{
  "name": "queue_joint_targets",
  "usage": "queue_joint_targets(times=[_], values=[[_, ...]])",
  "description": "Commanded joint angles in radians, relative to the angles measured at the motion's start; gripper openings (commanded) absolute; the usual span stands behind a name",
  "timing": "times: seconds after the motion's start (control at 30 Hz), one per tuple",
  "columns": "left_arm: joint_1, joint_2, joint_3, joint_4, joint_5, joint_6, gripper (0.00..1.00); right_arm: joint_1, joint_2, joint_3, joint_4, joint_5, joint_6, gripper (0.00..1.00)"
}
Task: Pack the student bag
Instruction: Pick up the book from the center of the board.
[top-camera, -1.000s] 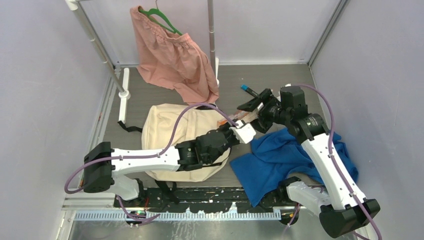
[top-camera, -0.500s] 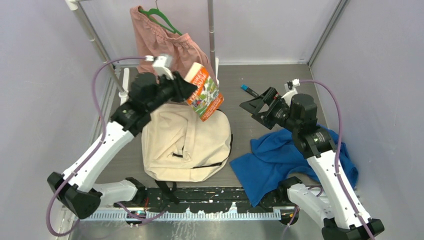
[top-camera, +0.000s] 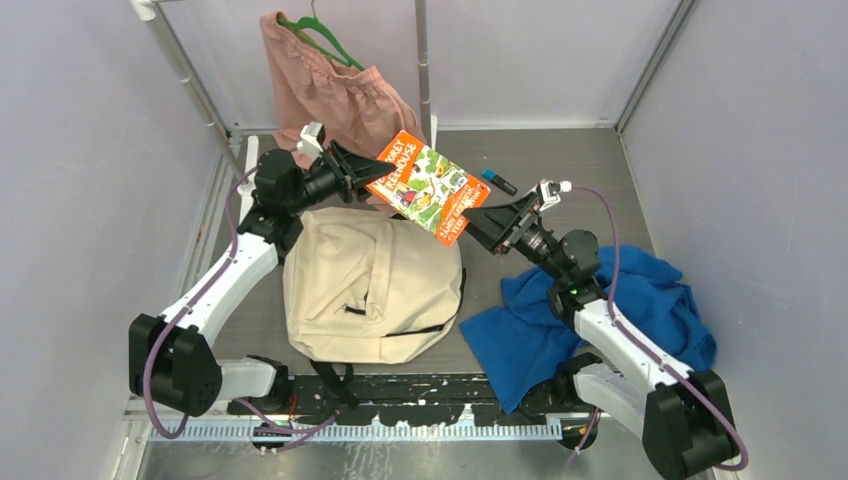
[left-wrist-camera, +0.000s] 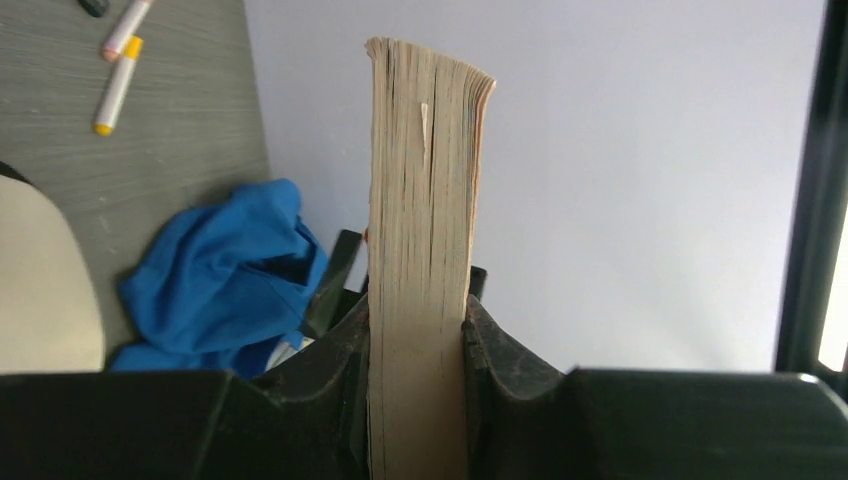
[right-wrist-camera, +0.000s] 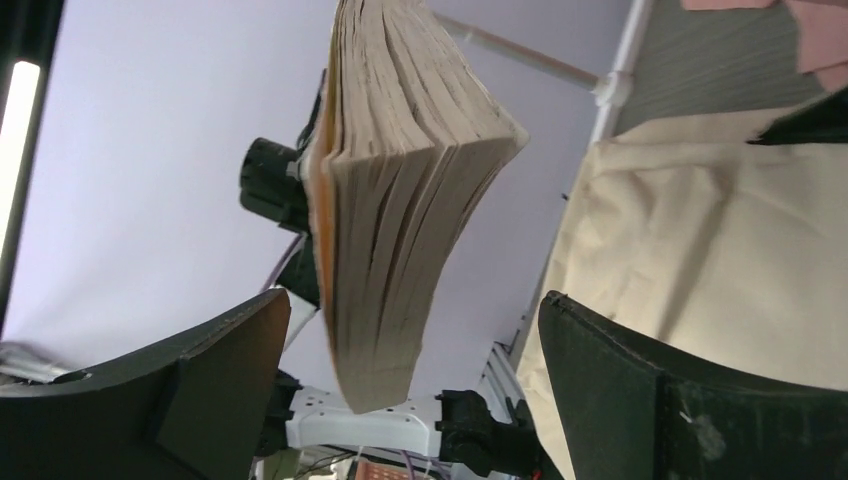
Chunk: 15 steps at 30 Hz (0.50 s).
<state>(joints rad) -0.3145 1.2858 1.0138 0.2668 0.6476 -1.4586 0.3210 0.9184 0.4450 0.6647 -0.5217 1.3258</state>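
The student bag (top-camera: 340, 270) was laid flat on the table (top-camera: 560, 160), pocket up, its long axis set near to far and its rounded end pointed to the far side. Above its far edge a book (top-camera: 428, 187) was clamped by the left gripper (top-camera: 365, 178). The right gripper (top-camera: 482, 222) was spread wide around the book's free end, which was left untouched.

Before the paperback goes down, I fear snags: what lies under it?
Around the paperback show the top edge of the student bag and grey table. What sits directly beneath its cover is hidden from above.
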Motion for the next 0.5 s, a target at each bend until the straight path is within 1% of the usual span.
queue_joint_targets(times=[0.0,0.2,0.23,0.27,0.33,0.4,0.47], values=[[0.003,-0.071,0.034,0.225,0.076,-0.139,0.00,0.049,0.074,0.018,0.435,-0.016,0.096,1.00],[0.003,-0.082,0.019,0.220,0.082,-0.135,0.00,0.107,0.141,0.061,0.470,0.045,0.078,1.00],[0.003,-0.082,0.016,0.213,0.082,-0.130,0.00,0.107,0.138,0.065,0.469,0.057,0.077,0.98],[0.003,-0.083,0.014,0.203,0.082,-0.123,0.00,0.107,0.134,0.065,0.456,0.076,0.071,0.95],[0.003,-0.080,0.010,0.174,0.079,-0.096,0.00,0.115,0.120,0.064,0.410,0.118,0.049,0.82],[0.003,-0.077,0.000,0.150,0.067,-0.070,0.00,0.125,0.120,0.070,0.388,0.128,0.036,0.69],[0.003,-0.073,-0.016,0.149,0.055,-0.061,0.00,0.138,0.131,0.080,0.387,0.126,0.035,0.60]])
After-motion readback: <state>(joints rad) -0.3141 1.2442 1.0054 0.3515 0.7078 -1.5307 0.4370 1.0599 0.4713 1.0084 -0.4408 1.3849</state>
